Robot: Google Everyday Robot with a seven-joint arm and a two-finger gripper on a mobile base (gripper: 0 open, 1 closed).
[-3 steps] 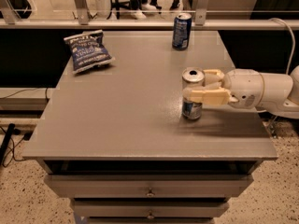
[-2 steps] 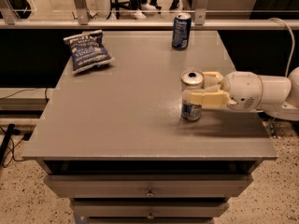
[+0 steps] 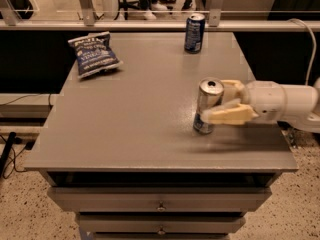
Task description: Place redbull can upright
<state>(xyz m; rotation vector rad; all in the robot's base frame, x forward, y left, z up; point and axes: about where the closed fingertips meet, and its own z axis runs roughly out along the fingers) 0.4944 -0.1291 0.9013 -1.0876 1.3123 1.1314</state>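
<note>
Well, from my end the redbull can (image 3: 207,96) leans to the right on the right side of the table (image 3: 135,119), near the front edge, with its silver top and pull-tab facing up. The gripper (image 3: 216,103) reaches in from the right and is open around it, one finger (image 3: 231,115) across the front of the can and the other behind it.

I judge the main work not yet done: the can is tilted, though its base looks to be down on the tabletop. What is left, as I read it, is getting the can upright and backing the arm (image 3: 285,101) away to the right without knocking the can over.

I can't confirm a few things. The near finger covers the lower middle of the can, so I can't be sure the base isn't a hair above the surface. The far finger's tip is hidden behind the can. The arm is cut off at the right edge.

The blue can (image 3: 194,32) stands at the back edge, and the chip bag (image 3: 94,54) lies at the back left. Both are well apart from the gripper.
</note>
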